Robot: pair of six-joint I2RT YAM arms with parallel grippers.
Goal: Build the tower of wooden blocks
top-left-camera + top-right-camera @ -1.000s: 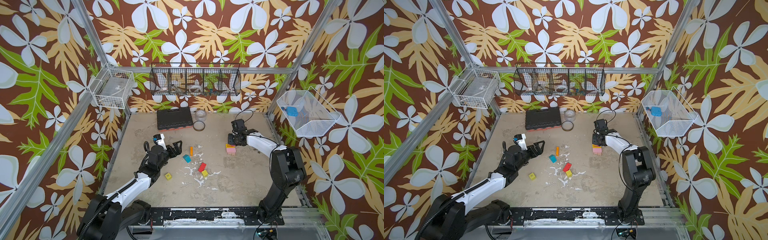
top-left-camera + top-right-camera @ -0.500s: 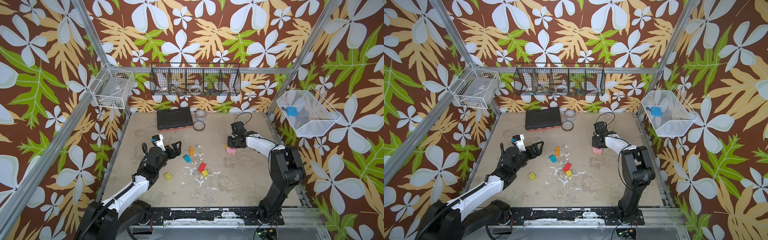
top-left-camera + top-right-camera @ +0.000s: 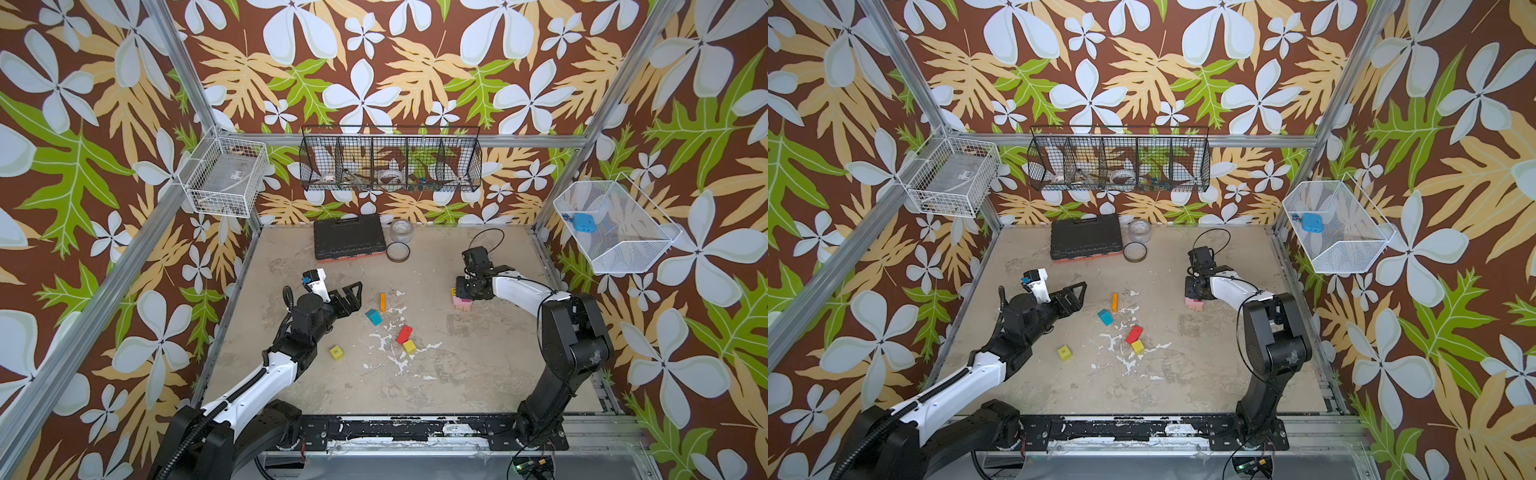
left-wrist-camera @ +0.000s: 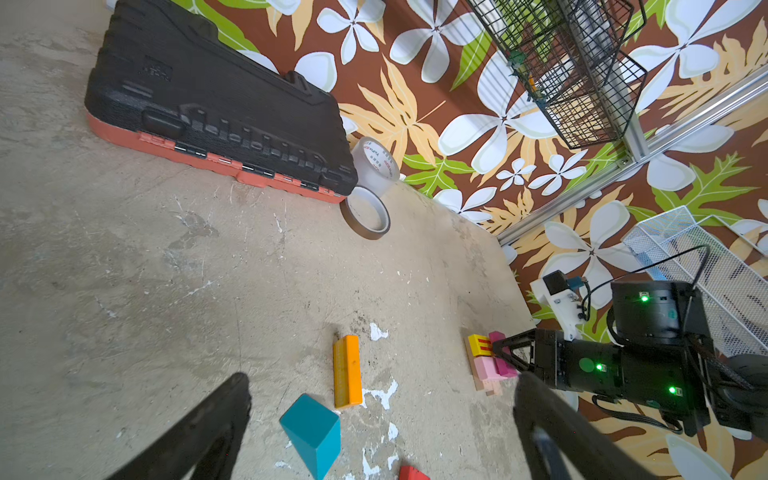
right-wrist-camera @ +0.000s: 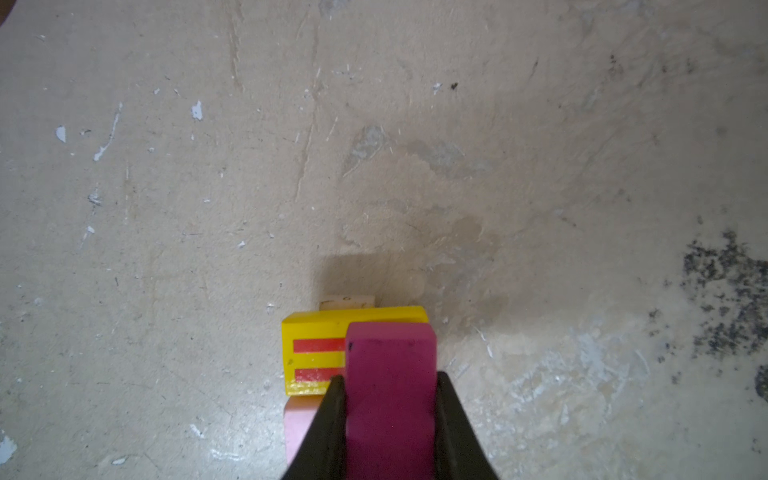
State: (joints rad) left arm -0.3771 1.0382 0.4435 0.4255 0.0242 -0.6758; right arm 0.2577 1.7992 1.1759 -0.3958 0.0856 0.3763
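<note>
You had your right end effector (image 5: pixel 390 380) closed narrowly on the magenta block (image 5: pixel 390 415), low at the wood block tower (image 3: pixel 462 302). In both top views the tower stood at about 2 o'clock from the middle of the surface (image 3: pixel 457 365). In the right wrist view the magenta block was just beside the yellow block (image 5: pixel 316 336) with red stripes, above the pink block (image 5: pixel 297 428); if it already rested there, I could not tell. Your left end effector (image 3: pixel 353 296) was wide apart with nothing inside, at about 10 o'clock from the middle. From it, the orange plank (image 3: pixel 382 302) lay at 3 o'clock and the teal wedge (image 3: pixel 373 317) at 4 o'clock. The red block (image 3: pixel 404 334) lay just beside a yellow cube (image 3: pixel 409 346), well apart from the tower.
</note>
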